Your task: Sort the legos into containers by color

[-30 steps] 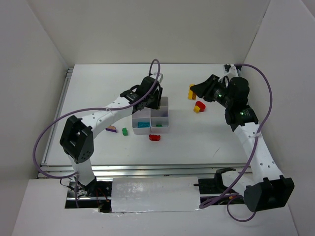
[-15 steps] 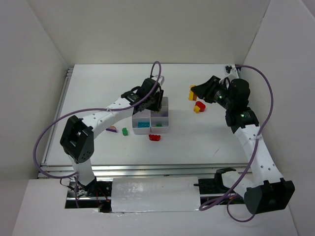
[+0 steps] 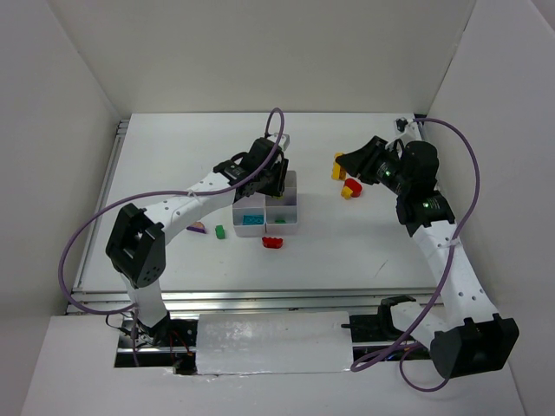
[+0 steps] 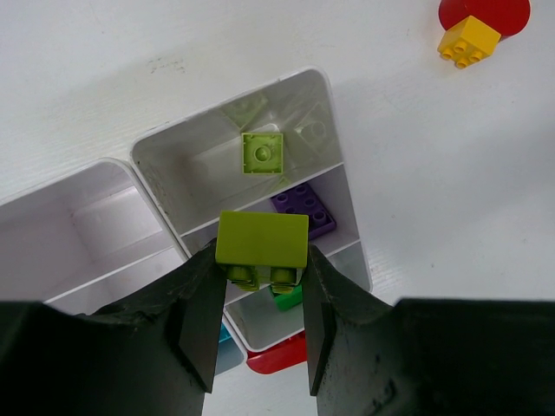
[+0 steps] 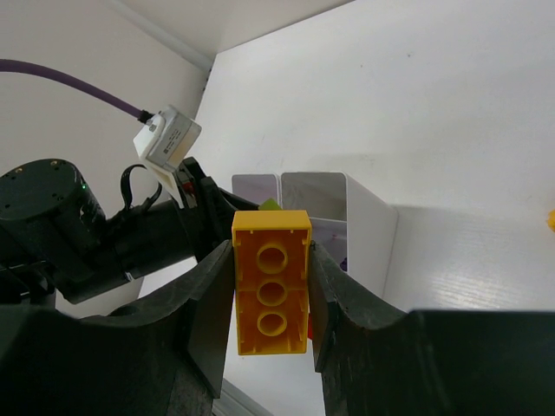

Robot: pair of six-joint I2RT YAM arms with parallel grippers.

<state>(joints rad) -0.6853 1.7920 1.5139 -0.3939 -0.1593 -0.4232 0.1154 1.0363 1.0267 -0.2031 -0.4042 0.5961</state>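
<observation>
Left gripper [image 4: 260, 290] clamped on a lime-green brick [image 4: 262, 236], held above the containers [image 4: 160, 160], over the wall between the compartment with a small lime brick [image 4: 261, 153] and the one with a purple brick [image 4: 305, 211]. Right gripper [image 5: 270, 305] grips a long yellow brick [image 5: 270, 260], off to the block's right. A red brick [image 3: 272, 242] lies on the table [image 3: 347, 247] just before the containers.

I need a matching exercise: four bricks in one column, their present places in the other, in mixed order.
1. long yellow brick
2. larger lime brick
3. small lime brick
4. red brick

A. inside a compartment of the containers
B. in the left gripper
C. on the table beside the containers
D. in the right gripper

Pairs: 1-D, 2-B, 3-A, 4-C
</observation>
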